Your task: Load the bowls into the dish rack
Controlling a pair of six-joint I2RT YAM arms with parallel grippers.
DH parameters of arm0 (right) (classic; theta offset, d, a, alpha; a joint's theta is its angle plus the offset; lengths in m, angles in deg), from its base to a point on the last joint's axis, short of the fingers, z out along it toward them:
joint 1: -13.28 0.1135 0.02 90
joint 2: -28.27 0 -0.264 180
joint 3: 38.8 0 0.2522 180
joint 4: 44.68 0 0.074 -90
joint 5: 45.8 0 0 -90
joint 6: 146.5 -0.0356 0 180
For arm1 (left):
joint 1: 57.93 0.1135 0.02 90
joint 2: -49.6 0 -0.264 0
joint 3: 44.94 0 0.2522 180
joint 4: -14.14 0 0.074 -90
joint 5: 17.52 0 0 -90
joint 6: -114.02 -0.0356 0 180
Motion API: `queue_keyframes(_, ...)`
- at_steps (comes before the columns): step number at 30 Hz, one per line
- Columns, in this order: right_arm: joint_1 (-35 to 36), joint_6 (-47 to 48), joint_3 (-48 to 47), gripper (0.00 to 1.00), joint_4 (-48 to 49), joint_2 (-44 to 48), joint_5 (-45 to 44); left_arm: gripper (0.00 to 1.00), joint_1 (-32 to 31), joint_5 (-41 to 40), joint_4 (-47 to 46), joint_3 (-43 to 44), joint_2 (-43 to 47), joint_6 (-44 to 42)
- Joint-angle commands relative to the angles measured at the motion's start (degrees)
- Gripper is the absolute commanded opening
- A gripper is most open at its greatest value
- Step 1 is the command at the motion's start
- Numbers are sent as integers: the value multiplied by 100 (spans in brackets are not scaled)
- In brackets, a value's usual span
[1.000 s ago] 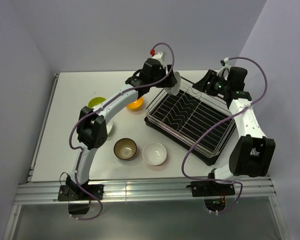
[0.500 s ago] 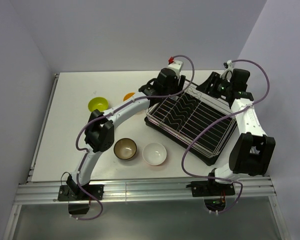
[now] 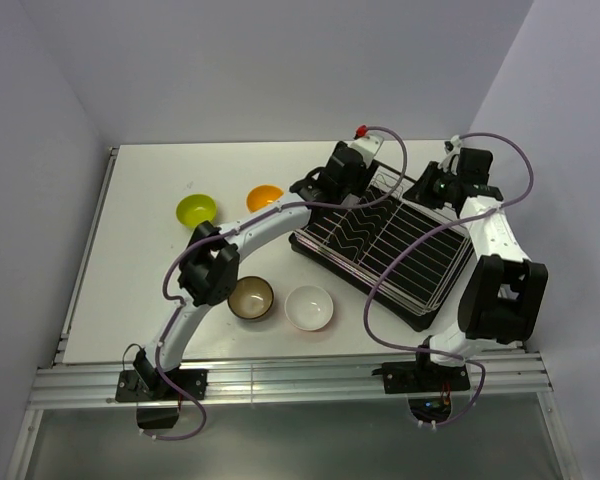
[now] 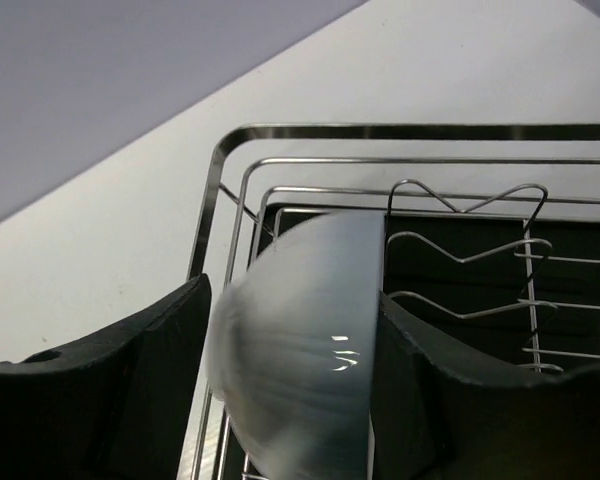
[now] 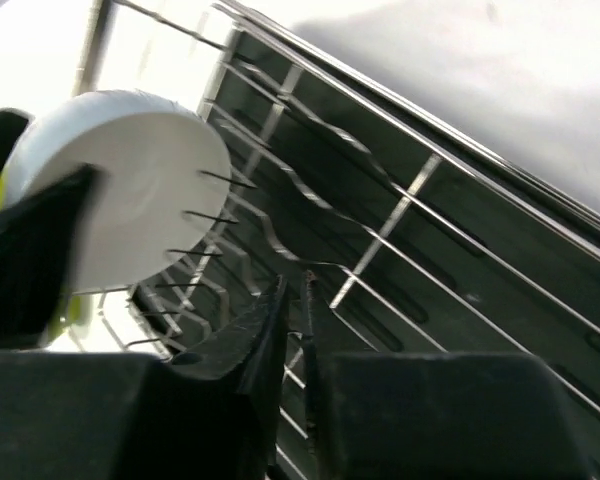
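Note:
My left gripper [image 3: 346,180] is shut on a white bowl [image 4: 300,330], held on edge over the far left corner of the silver wire dish rack [image 3: 400,250]. The right wrist view shows this bowl [image 5: 130,200] among the rack's zigzag dividers [image 5: 280,230]. My right gripper [image 5: 293,290] is shut and empty, above the rack's far right edge [image 3: 435,187]. On the table lie a lime green bowl [image 3: 196,209], an orange bowl [image 3: 264,197], a brown bowl [image 3: 251,297] and a white bowl [image 3: 309,307]. No other white bowl shows.
The rack sits askew on a black tray [image 3: 420,318] at the right of the white table [image 3: 140,260]. The left arm [image 3: 250,230] stretches across the table's middle. Grey walls stand behind and at both sides.
My left arm has shifted slightly right with the white bowl, at the rack's far left corner, uncovering the orange bowl. My right gripper has moved down and closed.

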Motion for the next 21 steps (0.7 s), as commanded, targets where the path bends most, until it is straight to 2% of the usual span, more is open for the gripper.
queue_keyframes(1, -34, 107, -90, 16, -210, -181, -362, 0, -168, -216, -783, 28, 13, -556)
queue_keyframes(4, -34, 116, -99, 9, -280, -322, -398, 0, -221, -164, -775, 124, -110, -636)
queue_keyframes(9, -43, 151, -142, 4, -342, -471, -345, 0, -291, -190, -775, 89, -207, -714)
queue_keyframes(14, -34, 98, -107, 3, -202, -532, -3, 0, -326, -181, -775, 107, -233, -662)
queue_keyframes(21, -25, 125, -476, 0, -447, -1103, -99, 0, -335, -268, -783, 1, -58, -627)
